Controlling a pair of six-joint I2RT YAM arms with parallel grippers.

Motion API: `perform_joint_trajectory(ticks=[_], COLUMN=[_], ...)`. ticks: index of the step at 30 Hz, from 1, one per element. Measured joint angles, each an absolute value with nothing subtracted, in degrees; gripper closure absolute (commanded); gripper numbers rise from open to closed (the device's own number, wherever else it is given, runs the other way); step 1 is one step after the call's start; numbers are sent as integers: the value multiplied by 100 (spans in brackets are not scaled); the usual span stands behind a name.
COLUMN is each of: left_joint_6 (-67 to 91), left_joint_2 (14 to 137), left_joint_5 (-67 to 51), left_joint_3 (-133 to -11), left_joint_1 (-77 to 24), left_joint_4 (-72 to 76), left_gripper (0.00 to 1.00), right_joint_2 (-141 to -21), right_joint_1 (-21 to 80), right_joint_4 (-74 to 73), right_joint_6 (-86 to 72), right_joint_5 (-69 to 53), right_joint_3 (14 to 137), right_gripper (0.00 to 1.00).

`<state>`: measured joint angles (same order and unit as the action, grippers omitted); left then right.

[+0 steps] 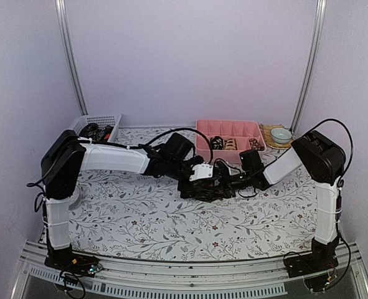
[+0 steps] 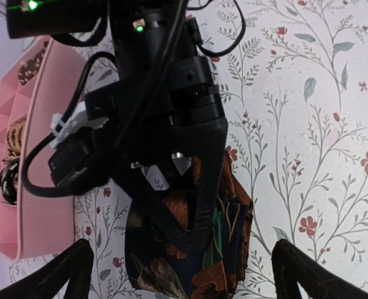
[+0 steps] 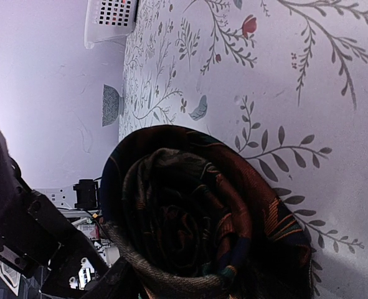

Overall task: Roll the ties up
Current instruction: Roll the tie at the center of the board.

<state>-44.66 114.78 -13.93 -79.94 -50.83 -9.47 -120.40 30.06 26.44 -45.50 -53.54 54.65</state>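
A dark tie point(image 2: 233, 249) with rust and green floral print is rolled into a fist-sized coil on the table. In the right wrist view the coil point(image 3: 190, 212) shows end-on in the lower middle, its spiral layers showing. My right gripper point(image 2: 193, 233) reaches in low from the right and is shut on this coil, one finger on each side. My left gripper point(image 2: 184, 280) stands wide open around the coil, its fingertips point(image 2: 65, 274) well apart from the fabric on both sides. In the top view both grippers meet at mid-table point(image 1: 216, 185), hiding the tie.
A pink compartment tray point(image 1: 203, 128) at the back holds several rolled ties point(image 1: 224, 143); it also lies along the left edge of the left wrist view point(image 2: 40, 205). A white mesh basket point(image 1: 106, 118) with more ties stands back left. A small bowl point(image 1: 281, 134) sits back right.
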Motion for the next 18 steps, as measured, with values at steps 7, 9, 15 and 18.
perform_joint_trajectory(ticks=[7,9,15,18], left_joint_6=[-4611,-4648,-4711,-4740], left_joint_2=[12060,12108,12280,12315], left_joint_5=[-1426,-1409,-1273,-1227], left_joint_3=[-8353,-8366,-8582,-8613], left_joint_1=[-5004,-4993,-4991,-4991], left_joint_4=[-1271,-1293,-1326,-1323], left_gripper=[0,0,0,0], right_joint_2=[-12040,-12040,-12040,-12040], right_joint_1=[3006,3004,3006,3006], right_joint_4=[2689,2694,2698,2698], right_joint_6=[-4547,-4545,-4541,-4541], right_joint_5=[-5354,-5354,-5354,-5354], right_joint_3=[5446,5441,5441,5441], right_gripper=[49,49,49,49])
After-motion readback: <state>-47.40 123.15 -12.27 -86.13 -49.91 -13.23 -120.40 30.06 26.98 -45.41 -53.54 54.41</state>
